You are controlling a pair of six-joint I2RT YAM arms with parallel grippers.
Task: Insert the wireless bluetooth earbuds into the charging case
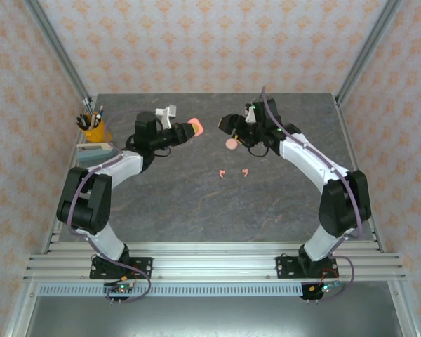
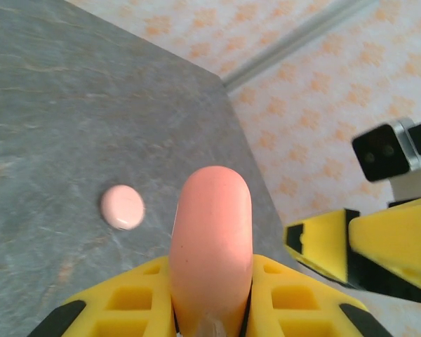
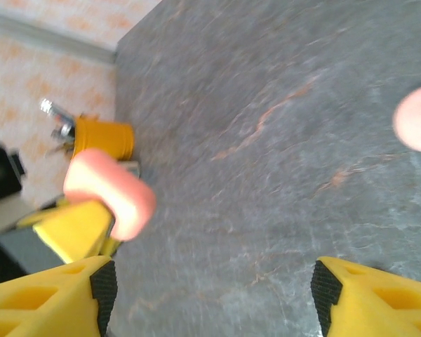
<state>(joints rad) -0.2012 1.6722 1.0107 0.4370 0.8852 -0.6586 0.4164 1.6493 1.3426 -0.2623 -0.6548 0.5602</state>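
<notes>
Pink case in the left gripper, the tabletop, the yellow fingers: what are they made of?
The pink case: likely moulded plastic, smooth satin; soft highlight, rounded edges. The tabletop: grey stone look with rusty veins, matte; real stone or laminate, can't tell. The yellow fingers: rigid plastic, maybe printed; recessed pockets, black tips possibly rubber.

White-and-black arms (image 1: pixel 123 167), yellow fingers (image 3: pixel 56 302), lilac cables (image 1: pixel 272 112)

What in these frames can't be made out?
- Two earbuds, top view: too small to tell orientation.
- Pink case, left wrist view: lower end hidden between left fingers; lid state unclear.
- Round pink object, right wrist view: blurred, cut by right edge.
</notes>
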